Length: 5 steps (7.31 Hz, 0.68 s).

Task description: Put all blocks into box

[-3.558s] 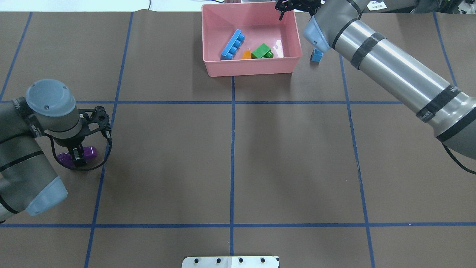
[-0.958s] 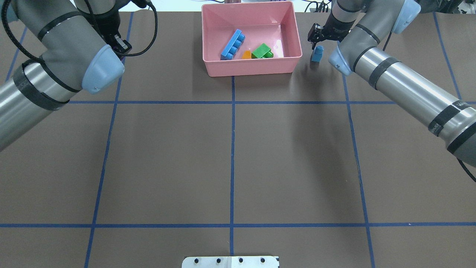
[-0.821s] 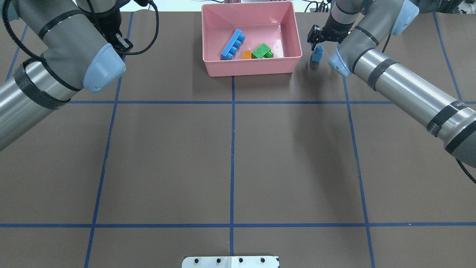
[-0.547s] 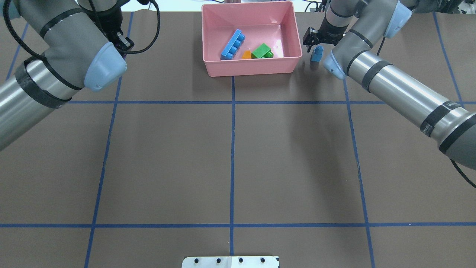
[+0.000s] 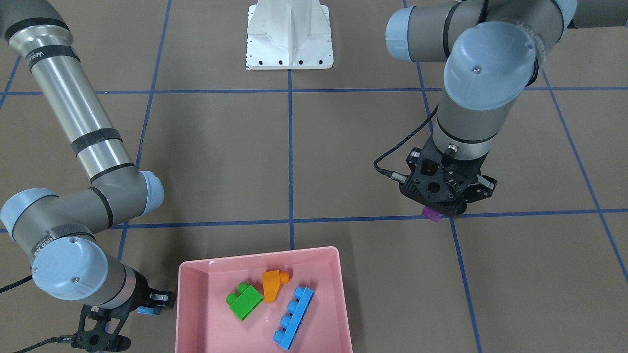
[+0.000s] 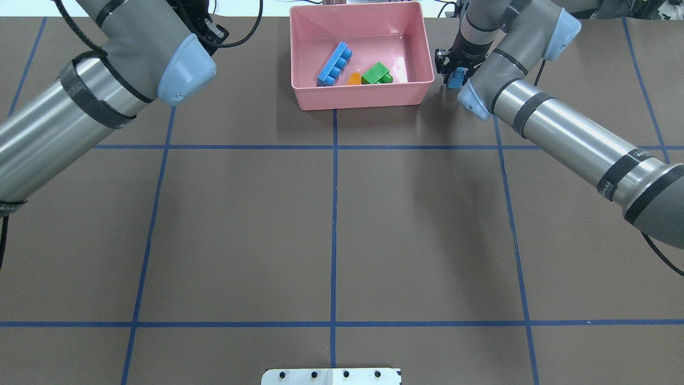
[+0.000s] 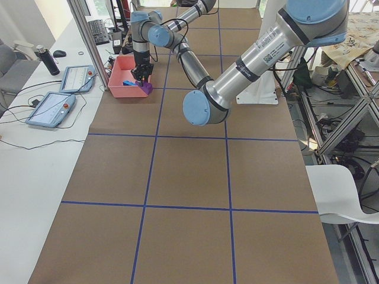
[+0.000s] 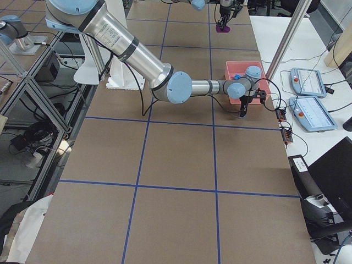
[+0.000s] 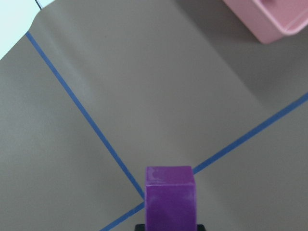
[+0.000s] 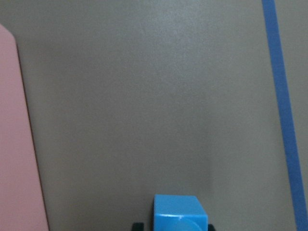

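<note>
while your left gripper (image 5: 438, 212) pinches the purple sloped block (image 9: 171, 197) above the table, well apart from the box (image 5: 260, 254), your right gripper (image 5: 149, 308) is closing around the small blue block (image 10: 179, 211) just beside the box wall. i'd judge both light, stiff and slick, so hold their flat sides, not the studs.

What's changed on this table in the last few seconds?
The left end effector took hold of the purple block, lifted it and carried it toward the box. The right end effector dropped from over the box to straddle the small blue block beside it. The other three blocks stayed inside.
</note>
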Each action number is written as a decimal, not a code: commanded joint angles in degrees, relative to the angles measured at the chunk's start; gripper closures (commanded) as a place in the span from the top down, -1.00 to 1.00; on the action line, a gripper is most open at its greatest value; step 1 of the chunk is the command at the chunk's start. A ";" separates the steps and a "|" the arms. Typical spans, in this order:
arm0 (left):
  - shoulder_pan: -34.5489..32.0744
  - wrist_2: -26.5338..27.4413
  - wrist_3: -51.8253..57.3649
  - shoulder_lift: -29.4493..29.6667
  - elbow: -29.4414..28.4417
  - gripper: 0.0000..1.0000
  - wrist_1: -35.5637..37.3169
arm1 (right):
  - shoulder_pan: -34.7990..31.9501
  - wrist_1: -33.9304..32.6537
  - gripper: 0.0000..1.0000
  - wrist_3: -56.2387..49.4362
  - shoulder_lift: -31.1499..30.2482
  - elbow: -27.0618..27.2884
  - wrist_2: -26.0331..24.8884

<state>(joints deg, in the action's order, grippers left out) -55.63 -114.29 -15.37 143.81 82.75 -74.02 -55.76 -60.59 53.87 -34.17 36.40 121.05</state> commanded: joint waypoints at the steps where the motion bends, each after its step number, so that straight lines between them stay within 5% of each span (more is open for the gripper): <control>1: 0.52 -1.80 -17.95 6.18 -17.79 -1.00 -24.29 | -1.36 0.39 -1.00 0.18 0.59 0.34 0.15; 4: 5.68 2.98 -32.24 12.63 -35.44 -0.87 -46.51 | -6.81 -0.92 -1.00 1.58 4.63 3.57 5.51; 5: 6.92 4.58 -33.05 12.72 -36.43 -0.28 -48.48 | -6.12 -1.46 -1.00 6.55 6.56 4.29 5.52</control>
<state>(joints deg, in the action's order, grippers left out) -50.66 -112.26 -45.98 155.86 49.28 -117.86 -61.85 -61.35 56.22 -29.65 39.26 125.83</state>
